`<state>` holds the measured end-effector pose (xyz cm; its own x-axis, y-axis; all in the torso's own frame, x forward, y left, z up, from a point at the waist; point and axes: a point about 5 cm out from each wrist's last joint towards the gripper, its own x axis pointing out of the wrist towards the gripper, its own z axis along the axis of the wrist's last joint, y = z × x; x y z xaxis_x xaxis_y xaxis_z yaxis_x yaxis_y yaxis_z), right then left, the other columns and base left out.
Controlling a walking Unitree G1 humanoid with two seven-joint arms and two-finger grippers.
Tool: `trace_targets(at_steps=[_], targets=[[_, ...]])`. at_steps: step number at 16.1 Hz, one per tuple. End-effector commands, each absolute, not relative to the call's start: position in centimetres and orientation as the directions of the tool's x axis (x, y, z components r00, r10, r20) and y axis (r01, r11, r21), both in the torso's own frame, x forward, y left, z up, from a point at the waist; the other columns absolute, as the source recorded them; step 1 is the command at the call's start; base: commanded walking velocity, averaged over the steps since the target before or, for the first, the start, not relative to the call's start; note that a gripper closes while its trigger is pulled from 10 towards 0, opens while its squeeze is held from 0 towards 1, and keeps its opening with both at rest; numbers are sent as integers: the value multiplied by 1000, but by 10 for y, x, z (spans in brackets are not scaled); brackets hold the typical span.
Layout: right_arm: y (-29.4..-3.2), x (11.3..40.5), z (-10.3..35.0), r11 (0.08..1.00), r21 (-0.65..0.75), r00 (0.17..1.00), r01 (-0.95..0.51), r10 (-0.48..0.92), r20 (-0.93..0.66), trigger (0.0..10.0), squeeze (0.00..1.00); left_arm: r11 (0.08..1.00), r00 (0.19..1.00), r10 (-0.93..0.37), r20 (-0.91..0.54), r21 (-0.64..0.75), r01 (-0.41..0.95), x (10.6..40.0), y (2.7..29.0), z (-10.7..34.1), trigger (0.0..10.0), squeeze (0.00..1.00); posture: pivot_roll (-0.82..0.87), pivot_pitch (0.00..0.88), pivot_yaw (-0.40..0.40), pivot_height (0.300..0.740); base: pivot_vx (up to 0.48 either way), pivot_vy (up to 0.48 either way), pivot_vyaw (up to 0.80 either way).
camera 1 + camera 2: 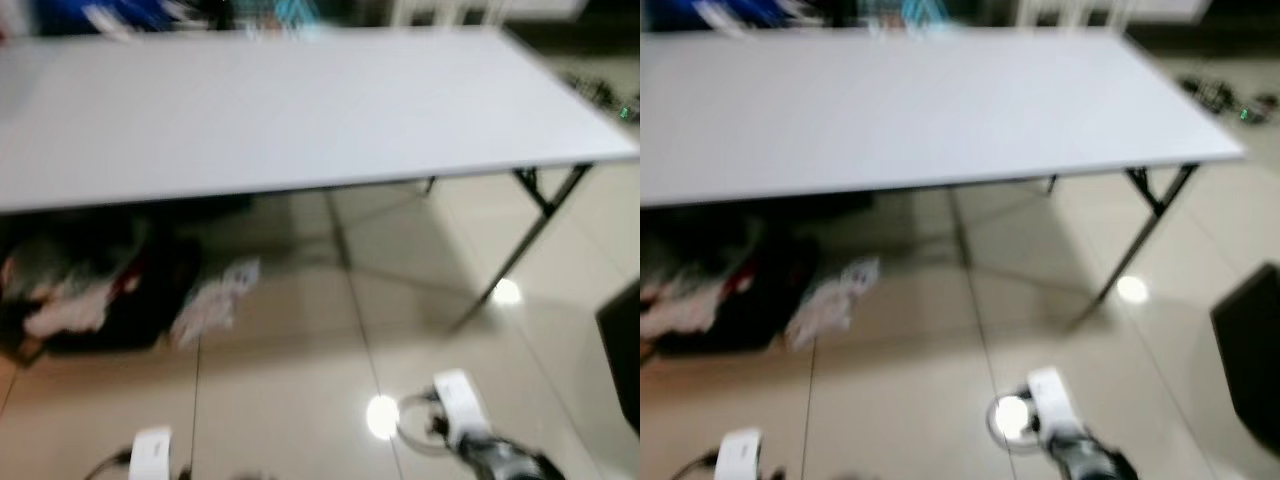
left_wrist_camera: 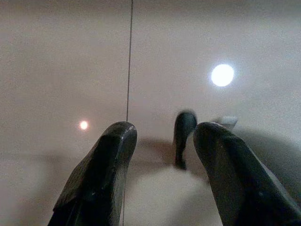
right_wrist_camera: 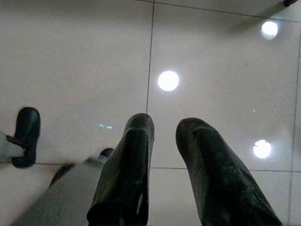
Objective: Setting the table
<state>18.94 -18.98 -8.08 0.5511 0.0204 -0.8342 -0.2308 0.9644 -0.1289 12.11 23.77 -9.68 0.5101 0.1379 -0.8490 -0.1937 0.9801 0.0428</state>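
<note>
A long white folding table point(image 1: 300, 110) stands in front of me, blurred, with a bare top. Both arms hang low in front of it. My left arm point(image 1: 150, 452) and right arm point(image 1: 465, 415) show at the bottom of the eye views. In the left wrist view my left gripper point(image 2: 162, 129) is open over the glossy floor tiles, nothing between its fingers. My right gripper point(image 3: 164, 125) points down at the tiles too, its fingers a little apart and holding nothing.
Under the table's left half lies a dark bag with a pile of cloth point(image 1: 90, 290). Black table legs point(image 1: 530, 220) stand at the right end. A dark object point(image 1: 625, 350) sits on the floor at the right. Blurred blue and teal items point(image 1: 290, 12) stand beyond the far edge.
</note>
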Motion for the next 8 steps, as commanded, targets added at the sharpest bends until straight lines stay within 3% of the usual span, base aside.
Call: trace_targets(at_steps=[1,6,8], targets=[[-206,180,-83,963,-163,523,-216,-27,-852,10000,0,983,523,117,-844,24,-182,125,230,-97,10000,0,-86,43,-7,740,412,0,0],[-205,179,-84,953,-192,522,-234,-43,-852,10000,0,983,526,115,-843,20,-183,125,229,-97,10000,0,-88,43,-6,740,408,0,0],[-206,179,-84,952,-198,524,-232,-49,-850,10000,0,974,523,152,-839,39,-221,126,230,-97,10000,0,-89,45,-7,740,0,0,0]])
